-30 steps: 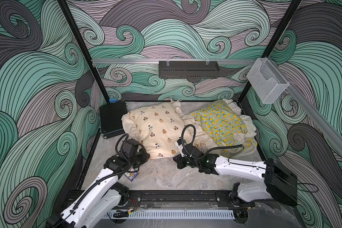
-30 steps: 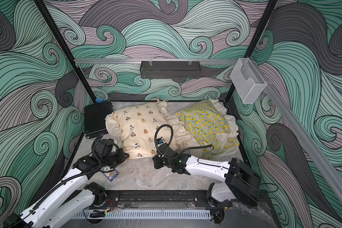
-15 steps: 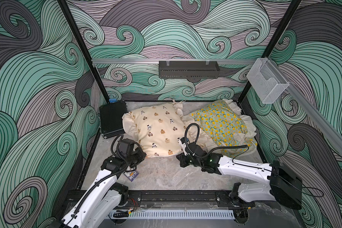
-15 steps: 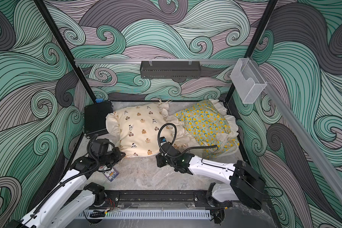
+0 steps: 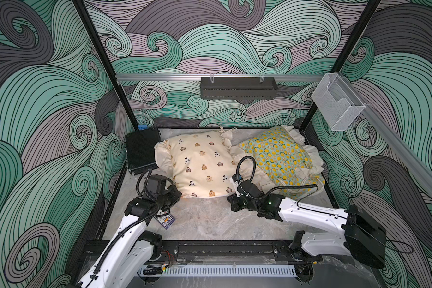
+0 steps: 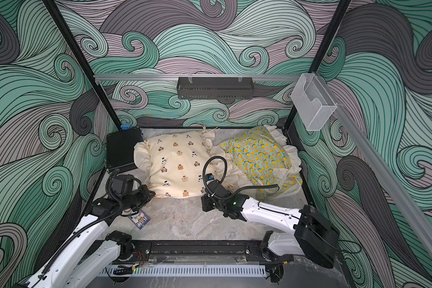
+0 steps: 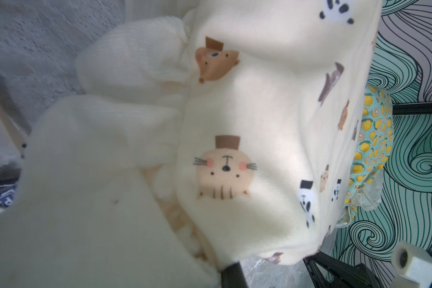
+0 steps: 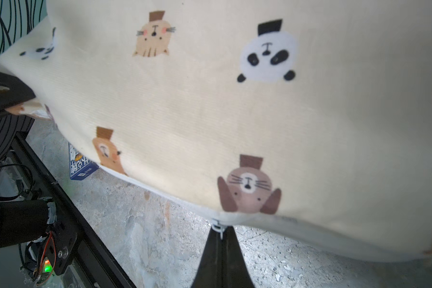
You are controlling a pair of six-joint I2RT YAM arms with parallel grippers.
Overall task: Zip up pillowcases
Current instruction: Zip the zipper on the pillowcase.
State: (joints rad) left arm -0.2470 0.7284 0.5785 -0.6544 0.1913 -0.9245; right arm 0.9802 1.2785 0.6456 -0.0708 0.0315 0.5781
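The cream bear-and-panda pillowcase [image 5: 200,164] [image 6: 177,162] lies stuffed on the table's back half. Beside it on the right is the teal lemon-print pillowcase [image 5: 277,157] [image 6: 257,154]. My left gripper [image 5: 176,197] [image 6: 150,195] is at the cream one's near-left corner, shut on its ruffled trim. In the left wrist view the fabric [image 7: 260,124] covers most of the jaws. My right gripper [image 5: 231,202] [image 8: 221,232] is at the near-right end of the front edge, shut on the small white zipper pull [image 8: 218,227].
A black box [image 5: 141,149] stands at the back left against the wall. A small blue printed card [image 5: 166,220] [image 8: 81,167] lies on the marble table near my left arm. A black shelf [image 5: 237,87] and a clear holder [image 5: 337,104] hang on the rails above.
My right gripper has shifted slightly right along the cream pillowcase's front edge and my left gripper slightly left. Both stay shut.
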